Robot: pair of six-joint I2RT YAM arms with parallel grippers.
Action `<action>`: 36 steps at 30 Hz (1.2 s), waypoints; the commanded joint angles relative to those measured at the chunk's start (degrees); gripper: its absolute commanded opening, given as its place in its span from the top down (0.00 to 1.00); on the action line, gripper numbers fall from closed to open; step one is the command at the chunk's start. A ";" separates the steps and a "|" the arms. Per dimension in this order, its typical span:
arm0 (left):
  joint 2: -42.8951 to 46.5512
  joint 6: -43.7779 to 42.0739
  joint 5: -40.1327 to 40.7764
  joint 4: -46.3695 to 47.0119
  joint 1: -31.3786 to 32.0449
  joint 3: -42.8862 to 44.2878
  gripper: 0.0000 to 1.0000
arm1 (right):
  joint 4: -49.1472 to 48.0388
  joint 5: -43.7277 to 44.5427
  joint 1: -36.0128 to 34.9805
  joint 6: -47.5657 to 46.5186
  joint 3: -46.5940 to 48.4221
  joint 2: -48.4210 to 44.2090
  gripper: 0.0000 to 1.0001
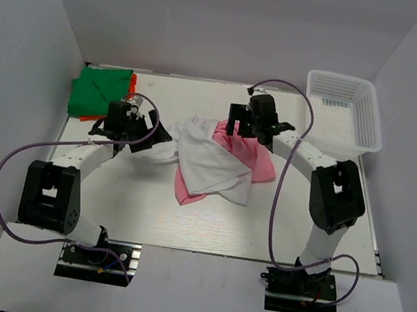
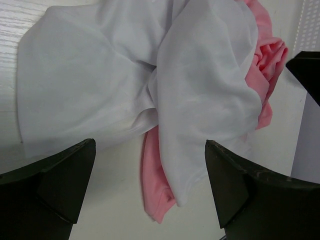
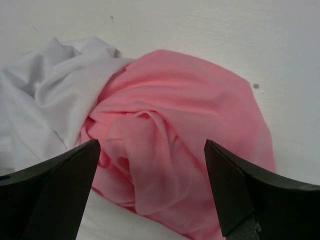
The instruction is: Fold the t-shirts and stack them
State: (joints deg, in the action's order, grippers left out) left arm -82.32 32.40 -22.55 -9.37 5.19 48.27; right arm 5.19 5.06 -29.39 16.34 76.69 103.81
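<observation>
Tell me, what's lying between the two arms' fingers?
A crumpled white t-shirt draped over a pink t-shirt, heaped together on the table. The top external view shows them between the left fingers and right fingers.

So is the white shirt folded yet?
No, crumpled: the white shirt lies bunched over the pink shirt, creased and uneven.
</observation>
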 commanded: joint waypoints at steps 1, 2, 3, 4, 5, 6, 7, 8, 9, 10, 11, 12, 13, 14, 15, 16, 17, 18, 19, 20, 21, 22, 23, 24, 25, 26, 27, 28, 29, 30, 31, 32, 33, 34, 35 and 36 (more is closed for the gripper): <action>0.32 -1.73 -0.48 -0.13 0.52 2.18 0.00 | 3.33 -0.40 -0.32 1.33 5.74 5.42 0.10; 0.32 -1.73 -0.48 -0.13 1.04 1.66 0.00 | 4.20 -0.58 -0.32 1.33 6.97 8.40 0.10; 0.32 -1.73 0.04 -0.13 1.05 1.65 0.00 | 4.39 -1.88 -0.41 1.33 8.29 9.21 0.14; 0.84 -1.73 0.05 -0.13 1.05 1.65 0.00 | 4.56 -2.50 -0.41 0.54 8.74 10.52 0.19; 0.85 -1.73 0.05 -0.65 1.05 1.65 0.00 | 4.56 -4.43 -0.67 0.36 9.27 11.23 0.26; 1.46 -2.25 0.57 -0.65 1.05 1.65 0.00 | 4.91 -6.27 -0.67 -1.12 10.66 12.20 0.40; 1.46 -2.26 0.57 -1.26 1.05 1.65 0.00 | 5.44 -6.99 -0.76 -1.83 11.29 12.90 0.53; 1.99 -2.26 1.18 -1.27 1.05 1.65 0.00 | 5.79 -9.17 -0.76 -2.10 11.73 13.08 0.64; 2.78 -2.26 1.19 -1.27 1.05 1.65 0.00 | 6.14 -9.63 -0.50 -2.80 12.34 13.08 0.94; 2.78 -2.78 1.88 -2.05 1.05 1.65 0.00 | 6.06 -9.72 -0.67 -3.15 12.44 11.69 1.00; 3.57 -2.78 2.59 -2.67 1.05 1.65 0.00 | 5.88 -9.02 -0.76 -3.42 12.09 10.90 1.00; 4.10 -2.78 2.59 -2.68 1.05 1.65 0.00 | 5.45 -8.49 -0.85 -3.59 11.56 8.63 1.00; 4.97 -2.78 2.59 -2.68 1.05 1.65 0.00 | 4.49 -7.01 -0.85 -4.20 11.56 6.43 1.00; 5.59 -2.78 2.59 -2.68 1.05 1.13 0.00 | 4.39 -6.12 -0.59 -4.82 11.64 5.01 1.00; 6.12 -2.78 2.59 -2.68 1.05 1.12 0.00 | 3.69 -5.33 -0.76 -5.52 11.91 2.21 1.00; 6.65 -2.78 2.59 -2.68 1.05 1.12 0.00 | 3.34 -3.50 -0.85 -5.88 12.34 -0.51 1.00; 7.87 -2.78 2.59 -2.68 1.05 0.51 0.00 | 2.73 -3.48 -0.85 -7.27 12.52 -3.41 1.00; 8.49 -2.78 2.59 -2.68 1.05 0.51 0.00 | 1.94 -4.17 -0.93 -7.81 12.52 -4.66 1.00; 8.50 -2.78 3.12 -2.68 1.05 -0.01 0.00 | 0.97 -4.44 -1.02 -9.03 12.44 -6.23 1.00; 9.37 -2.78 3.12 -3.28 1.05 -0.02 0.00 | 0.70 -6.62 -0.94 -10.44 12.70 -9.30 1.00; 10.24 -3.31 3.82 -3.29 1.05 -0.02 0.00 | 0.44 -9.08 -0.67 -11.15 12.96 -10.20 1.00; 10.25 -3.31 4.52 -3.29 1.05 -0.02 0.00 | 0.35 -9.54 -0.85 -11.94 13.92 -11.08 1.00; 10.86 -3.31 4.53 -3.99 1.05 -0.02 0.00 | 0.09 -9.80 -0.76 -13.07 14.54 -12.91 1.00; 10.87 -3.31 5.14 -3.99 1.05 -0.02 0.00 | 0.17 -9.89 -0.50 -13.70 15.76 -13.37 1.00; 11.39 -3.31 5.14 -3.99 1.05 -0.02 0.00 | 0.00 -8.85 -0.58 -13.79 16.38 -14.07 1.00; 11.40 -3.31 5.67 -4.60 1.05 -0.02 0.00 | 0.08 -7.27 -0.58 -15.36 18.13 -14.42 1.00; 11.40 -3.92 5.67 -4.61 1.05 -0.02 0.00 | -0.09 -6.30 -0.41 -15.46 19.71 -14.60 1.00; 11.40 -3.93 5.67 -4.61 1.05 -0.02 0.00 | -0.62 -2.64 -0.41 -15.98 20.60 -14.60 1.00; 11.92 -3.93 5.67 -4.61 1.05 -0.02 0.00 | -1.14 -2.08 -0.23 -15.99 23.05 -14.69 1.00; 11.92 -3.93 5.67 -4.61 1.05 -0.02 0.00 | -2.11 -1.20 -0.23 -18.25 23.85 -14.60 1.00; 11.92 -3.93 5.67 -4.61 1.05 -0.02 0.00 | -2.20 -0.06 -0.23 -18.62 24.99 -14.25 1.00; 11.92 -4.45 6.19 -5.22 1.05 -0.02 0.00 | -2.46 3.60 0.20 -19.93 27.53 -13.90 1.00; 11.92 -4.45 6.20 -5.22 1.05 -0.02 0.00 | -2.29 5.29 0.21 -20.72 30.86 -12.42 1.00; 11.92 -4.45 6.20 -5.22 1.05 -0.02 0.00 | -2.55 9.23 0.56 -21.69 32.46 -11.71 1.00; 11.92 -4.45 6.81 -5.75 1.05 -0.02 0.00 | -2.99 12.92 1.60 -22.31 35.78 -10.13 1.00; 11.40 -4.45 6.81 -5.75 1.05 -0.02 0.00 | -3.34 15.57 2.05 -23.71 39.21 -8.47 1.00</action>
State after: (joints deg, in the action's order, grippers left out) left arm -72.62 28.86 -16.86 -13.93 6.07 48.47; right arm 7.33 8.93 -29.15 -2.46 107.39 92.84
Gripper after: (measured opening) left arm 0.997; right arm 0.036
